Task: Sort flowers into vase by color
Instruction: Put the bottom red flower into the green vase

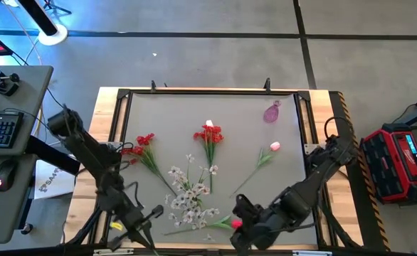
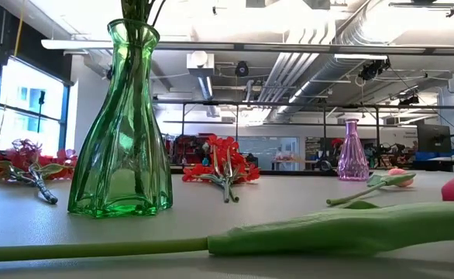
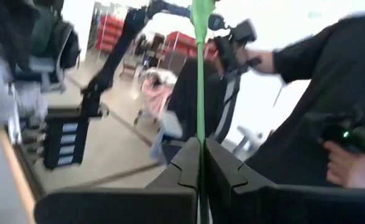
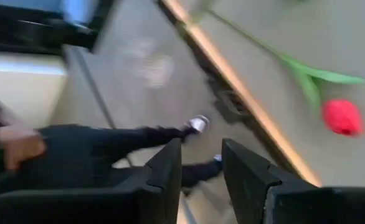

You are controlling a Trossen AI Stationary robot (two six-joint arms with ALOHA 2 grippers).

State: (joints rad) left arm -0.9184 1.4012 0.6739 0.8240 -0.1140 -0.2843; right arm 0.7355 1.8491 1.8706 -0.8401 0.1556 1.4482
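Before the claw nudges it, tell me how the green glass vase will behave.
The green vase is tall with a narrow neck, so a high push would probably tip it. It looks like glass: likely fragile and slippery. Its flared base suggests a low push would slide it.

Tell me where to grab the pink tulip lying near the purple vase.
Take the pink tulip by its bare stem, about midway, clear of the blossom. It lies flat on the table, with the stem running diagonally from the blossom toward the near edge, so come straight down from above with the jaws straddling the stem. The open right gripper is nearer.
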